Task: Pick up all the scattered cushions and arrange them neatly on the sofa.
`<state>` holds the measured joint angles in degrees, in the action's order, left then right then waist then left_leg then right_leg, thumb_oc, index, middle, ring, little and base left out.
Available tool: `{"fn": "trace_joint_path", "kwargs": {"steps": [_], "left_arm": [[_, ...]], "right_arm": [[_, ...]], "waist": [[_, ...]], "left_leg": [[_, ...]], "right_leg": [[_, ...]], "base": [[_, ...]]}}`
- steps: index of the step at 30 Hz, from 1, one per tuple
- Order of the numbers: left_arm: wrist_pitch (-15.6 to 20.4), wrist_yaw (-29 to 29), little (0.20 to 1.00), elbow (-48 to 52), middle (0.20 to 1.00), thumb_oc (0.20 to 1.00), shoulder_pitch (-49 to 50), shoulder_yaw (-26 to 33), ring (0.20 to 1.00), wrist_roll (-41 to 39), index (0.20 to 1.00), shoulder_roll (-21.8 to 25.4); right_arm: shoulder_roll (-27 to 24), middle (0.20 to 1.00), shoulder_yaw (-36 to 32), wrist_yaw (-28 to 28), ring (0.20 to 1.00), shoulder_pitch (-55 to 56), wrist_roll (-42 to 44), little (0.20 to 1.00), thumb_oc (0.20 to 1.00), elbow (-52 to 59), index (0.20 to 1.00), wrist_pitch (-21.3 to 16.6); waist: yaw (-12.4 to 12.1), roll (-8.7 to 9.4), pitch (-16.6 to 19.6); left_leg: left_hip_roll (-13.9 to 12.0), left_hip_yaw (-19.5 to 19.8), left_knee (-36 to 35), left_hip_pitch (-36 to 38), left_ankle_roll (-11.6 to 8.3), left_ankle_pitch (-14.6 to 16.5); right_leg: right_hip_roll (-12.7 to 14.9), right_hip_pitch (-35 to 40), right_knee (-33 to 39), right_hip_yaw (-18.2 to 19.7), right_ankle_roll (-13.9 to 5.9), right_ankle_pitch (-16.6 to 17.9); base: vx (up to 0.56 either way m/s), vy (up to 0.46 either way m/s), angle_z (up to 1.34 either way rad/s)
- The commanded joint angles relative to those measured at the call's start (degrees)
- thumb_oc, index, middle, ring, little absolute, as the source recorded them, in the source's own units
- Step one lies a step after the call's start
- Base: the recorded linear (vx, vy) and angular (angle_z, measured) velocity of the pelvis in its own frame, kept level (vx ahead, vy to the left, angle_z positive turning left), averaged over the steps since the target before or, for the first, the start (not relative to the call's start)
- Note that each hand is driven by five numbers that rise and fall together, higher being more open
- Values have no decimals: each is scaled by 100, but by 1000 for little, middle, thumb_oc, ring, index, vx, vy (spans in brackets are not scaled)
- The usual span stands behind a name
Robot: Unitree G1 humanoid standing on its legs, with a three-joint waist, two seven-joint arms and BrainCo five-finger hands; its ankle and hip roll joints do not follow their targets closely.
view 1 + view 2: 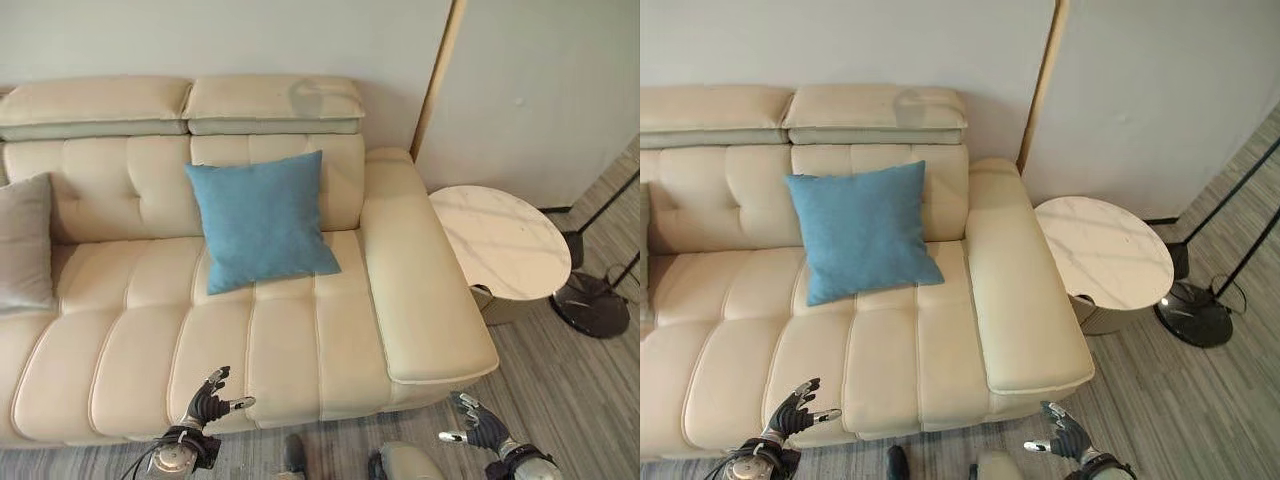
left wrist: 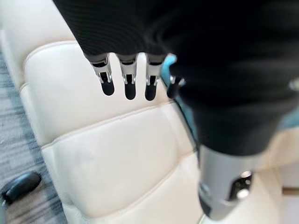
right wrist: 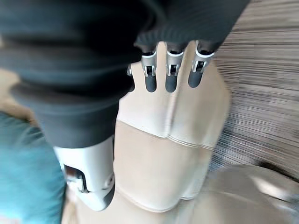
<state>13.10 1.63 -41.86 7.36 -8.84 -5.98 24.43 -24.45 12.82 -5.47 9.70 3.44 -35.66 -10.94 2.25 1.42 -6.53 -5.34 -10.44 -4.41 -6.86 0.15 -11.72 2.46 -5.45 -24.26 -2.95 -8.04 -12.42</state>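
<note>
Against the sofa (image 1: pixel 300 350) backrest at 12 o'clock leans the blue cushion (image 1: pixel 262 220), grey cushion (image 1: pixel 24 243) at 9; left robot hand (image 1: pixel 207 402) and right robot hand (image 1: pixel 475 425) hang relaxed-open, empty, likely between picks.

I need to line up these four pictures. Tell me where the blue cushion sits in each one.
Left eye view: blue cushion at centre, leaning on the backrest of the cream sofa.
Right eye view: left of centre, on the same backrest.
Left wrist view: a blue sliver just past the left hand.
Right wrist view: a blue mass at the edge beside the right hand.
Shared landmark: the sofa's cream padded upholstery.
</note>
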Motion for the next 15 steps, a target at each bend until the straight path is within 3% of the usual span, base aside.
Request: {"fn": "trace_joint_path", "kwargs": {"steps": [1,4,6,9,10,15], "left_arm": [[121,86,1000,80,1000,1000,-247,115,1000,-53,1000,150],[102,67,1000,155,1000,1000,-293,40,1000,-98,1000,91],[113,5,1000,205,1000,1000,-307,3,1000,-120,1000,70],[113,-38,1000,204,1000,1000,-264,-1,1000,-102,1000,34],[118,-36,1000,189,1000,1000,-217,19,1000,-110,1000,2],[110,-36,1000,164,1000,1000,-85,106,1000,-36,1000,56]], "right_arm": [[-138,1000,-134,201,1000,-157,223,1000,1000,222,1000,-121],[-243,1000,-202,245,1000,-162,336,1000,1000,202,1000,-127],[-306,1000,-269,276,1000,-166,358,1000,1000,242,1000,-119],[-336,1000,-313,250,1000,-123,407,1000,1000,250,1000,-110],[-321,1000,-319,241,1000,-112,405,1000,1000,241,1000,-107],[-199,1000,-338,158,1000,88,425,1000,1000,183,1000,-99]], "waist": [[-63,162,-135],[-30,92,-264],[28,117,-343],[131,251,-305],[154,239,-241],[227,226,4]], "left_leg": [[52,171,171,-351,-440,333],[-103,223,199,-638,-658,67],[-38,283,456,-696,-582,269],[195,463,1079,-468,-451,967],[246,573,1040,-355,-445,1052],[250,599,337,187,-412,948]], "right_leg": [[-92,682,1652,138,203,290],[-229,629,1952,100,308,399],[-177,514,1997,24,320,525],[16,418,2052,-10,313,701],[-3,370,2090,18,314,743],[-79,495,2283,-76,293,777]], "base": [[-252,-211,20],[-268,-150,-7],[-283,-43,32],[-173,6,48],[-36,41,13],[65,44,7]]}}
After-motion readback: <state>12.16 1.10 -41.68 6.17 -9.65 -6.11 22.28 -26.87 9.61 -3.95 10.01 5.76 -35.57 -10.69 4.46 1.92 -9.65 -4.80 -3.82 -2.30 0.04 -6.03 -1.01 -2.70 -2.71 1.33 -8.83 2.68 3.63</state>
